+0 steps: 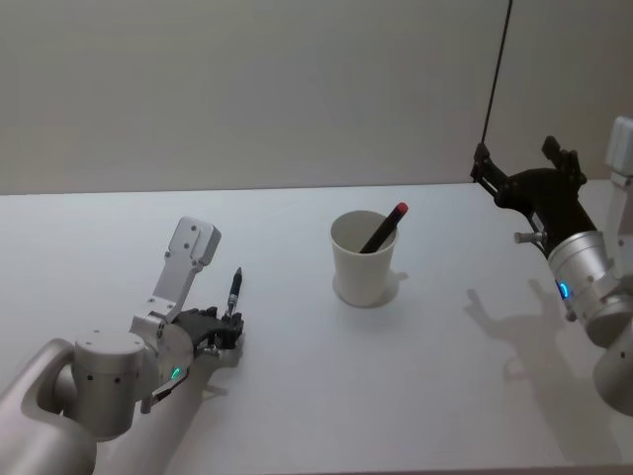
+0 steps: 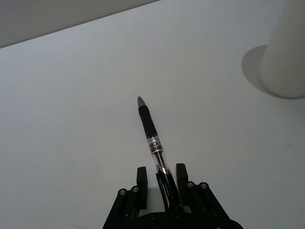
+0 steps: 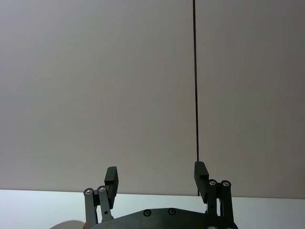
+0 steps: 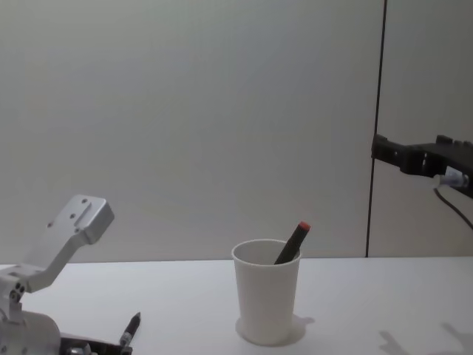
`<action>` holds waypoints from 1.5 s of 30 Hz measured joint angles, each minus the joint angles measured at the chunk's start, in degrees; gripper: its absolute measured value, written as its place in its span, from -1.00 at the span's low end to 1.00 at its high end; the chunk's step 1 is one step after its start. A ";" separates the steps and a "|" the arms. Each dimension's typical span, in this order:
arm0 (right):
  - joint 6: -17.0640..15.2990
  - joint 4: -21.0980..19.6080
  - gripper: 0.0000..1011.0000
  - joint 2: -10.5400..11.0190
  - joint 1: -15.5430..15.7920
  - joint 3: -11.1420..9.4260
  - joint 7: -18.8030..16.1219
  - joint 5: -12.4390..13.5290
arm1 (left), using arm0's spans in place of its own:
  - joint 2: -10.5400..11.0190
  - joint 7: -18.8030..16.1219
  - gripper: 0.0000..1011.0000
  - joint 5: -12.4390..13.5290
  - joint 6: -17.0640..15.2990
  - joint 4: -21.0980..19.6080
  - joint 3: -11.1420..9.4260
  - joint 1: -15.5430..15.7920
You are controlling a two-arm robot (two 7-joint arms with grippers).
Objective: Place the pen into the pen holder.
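A black pen (image 2: 151, 136) with a clear barrel lies with its rear end between the fingers of my left gripper (image 2: 161, 171), which is closing on it low over the left side of the table. From the head view the pen (image 1: 235, 287) points away from me, out of the left gripper (image 1: 223, 332). The pen holder (image 1: 363, 259), a white paper cup, stands upright mid-table to the right of it, with a dark red-capped pen (image 1: 386, 228) leaning inside. My right gripper (image 1: 521, 158) hangs high at the right, open, holding nothing. In the chest view the cup (image 4: 266, 299) stands centre.
A thin black seam runs straight down the wall at the back right, close to the right gripper. The white table (image 1: 297, 416) runs back to a plain wall.
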State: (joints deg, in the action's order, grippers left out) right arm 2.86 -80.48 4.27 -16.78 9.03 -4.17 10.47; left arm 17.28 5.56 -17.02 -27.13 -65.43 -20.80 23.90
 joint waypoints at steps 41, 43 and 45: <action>0.00 0.00 0.98 0.00 0.00 0.00 0.00 0.01 | -0.13 -5.10 -0.65 1.88 0.21 -4.15 0.00 -2.14; 0.00 0.00 0.98 0.00 0.00 0.00 0.00 0.00 | -0.02 -5.52 -0.65 2.11 0.26 -5.00 0.08 -2.31; 0.00 0.00 0.98 0.00 0.00 0.00 0.00 0.00 | 0.17 -6.34 -0.65 2.54 0.37 -6.29 0.24 -2.56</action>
State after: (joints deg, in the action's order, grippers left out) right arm 2.86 -80.48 4.26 -16.78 9.03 -4.17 10.47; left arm 17.45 -0.78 -14.49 -26.76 -71.72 -20.56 21.34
